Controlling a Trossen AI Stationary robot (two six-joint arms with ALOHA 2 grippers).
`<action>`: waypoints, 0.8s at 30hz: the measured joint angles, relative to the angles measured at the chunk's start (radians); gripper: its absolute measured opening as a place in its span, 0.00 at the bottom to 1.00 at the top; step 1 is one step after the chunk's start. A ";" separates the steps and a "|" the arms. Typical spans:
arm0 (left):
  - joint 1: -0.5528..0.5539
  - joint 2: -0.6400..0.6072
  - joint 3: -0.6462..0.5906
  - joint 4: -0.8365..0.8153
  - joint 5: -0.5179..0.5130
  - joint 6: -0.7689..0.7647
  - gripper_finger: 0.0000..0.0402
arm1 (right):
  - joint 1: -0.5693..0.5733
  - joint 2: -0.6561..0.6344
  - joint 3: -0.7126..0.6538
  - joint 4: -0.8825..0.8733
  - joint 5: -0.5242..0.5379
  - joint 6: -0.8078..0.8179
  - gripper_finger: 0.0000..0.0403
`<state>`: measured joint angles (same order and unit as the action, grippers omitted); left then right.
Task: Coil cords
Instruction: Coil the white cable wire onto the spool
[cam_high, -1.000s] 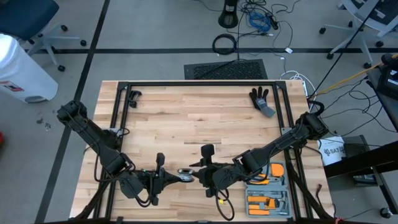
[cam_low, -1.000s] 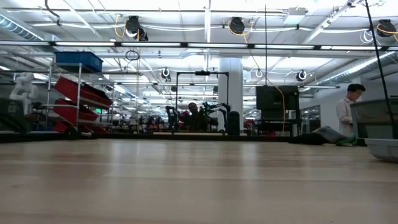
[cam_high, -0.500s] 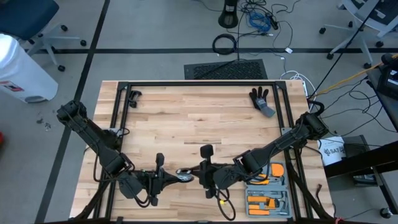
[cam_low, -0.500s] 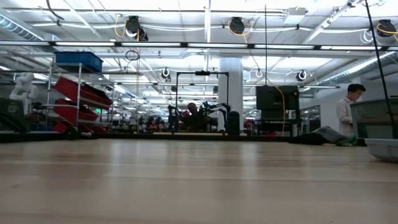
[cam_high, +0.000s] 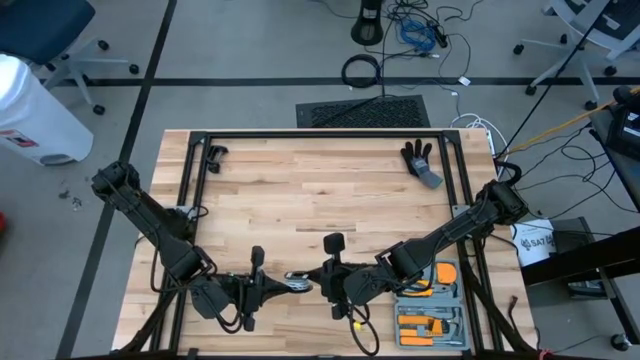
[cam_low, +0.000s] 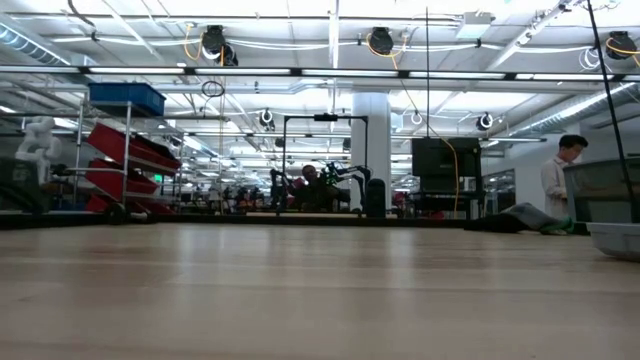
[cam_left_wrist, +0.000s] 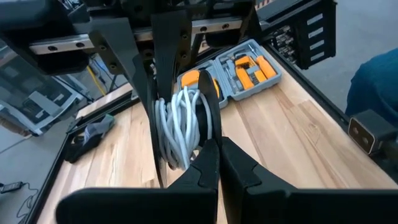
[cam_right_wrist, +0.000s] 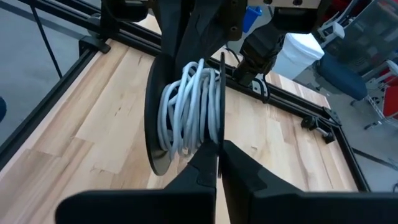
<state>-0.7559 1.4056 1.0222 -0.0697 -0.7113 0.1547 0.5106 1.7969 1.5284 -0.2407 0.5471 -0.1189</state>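
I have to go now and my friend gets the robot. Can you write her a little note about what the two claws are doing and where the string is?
Left gripper: near the table's front edge, fingers closed on the reel's rim.
Right gripper: facing it from the other side, fingers closed on the same reel.
White cord: wound in many loops around the black reel, which is held up between both grippers, above the wooden table.
Done: most of the cord looks coiled.
Left: I cannot see a loose end, so check for one, tuck it in, then set the reel down.
Nearby: an orange and grey tool case beside the right arm.
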 joint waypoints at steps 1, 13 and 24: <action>-0.002 0.000 0.000 0.010 -0.001 0.005 0.00 | 0.000 -0.002 0.000 -0.006 0.000 0.005 0.00; -0.008 0.002 0.000 0.041 -0.014 0.016 0.00 | 0.034 -0.104 0.002 -0.185 -0.004 0.126 0.28; -0.008 0.002 0.000 0.088 -0.006 0.020 0.00 | 0.074 -0.106 0.002 0.006 -0.007 -0.042 0.30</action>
<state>-0.7644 1.4075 1.0218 0.0179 -0.7174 0.1743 0.5843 1.6908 1.5307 -0.2346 0.5398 -0.1605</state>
